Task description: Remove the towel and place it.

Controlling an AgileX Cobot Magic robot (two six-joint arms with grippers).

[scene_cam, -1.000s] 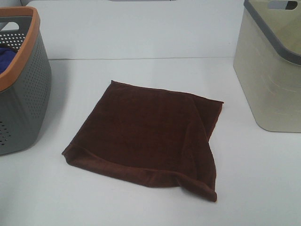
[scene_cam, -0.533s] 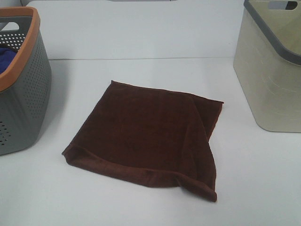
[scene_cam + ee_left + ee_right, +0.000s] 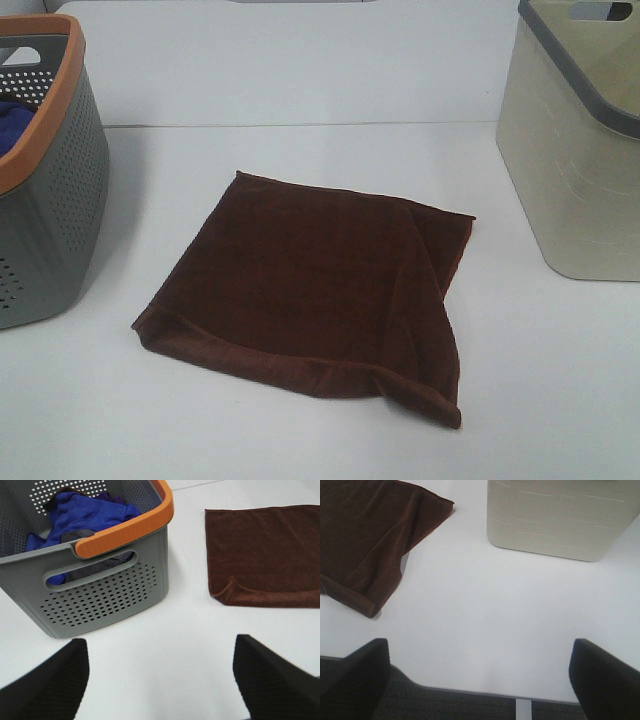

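One towel point(image 3: 310, 285) flat mid-table point(image 3: 300, 440), between grey basket point(image 3: 45, 190) left and beige bin point(image 3: 575, 150) right; neither gripper visible from high camera.
Left wrist: left gripper point(image 3: 160, 680) fingers point(image 3: 47, 682) wide apart, empty. Cloth soft, light, limp.
Right wrist: right gripper point(image 3: 477, 680) fingers point(image 3: 352, 680) apart; raised near-right corner fold likely best pinch.

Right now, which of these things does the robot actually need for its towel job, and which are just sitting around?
Part of the job:
- towel, brown, lying flat on the table
- left gripper and right gripper, both open, holding nothing

Just lying about, as far as I can tell:
- grey basket with orange rim, with blue fabric inside
- beige bin; its inside is hidden
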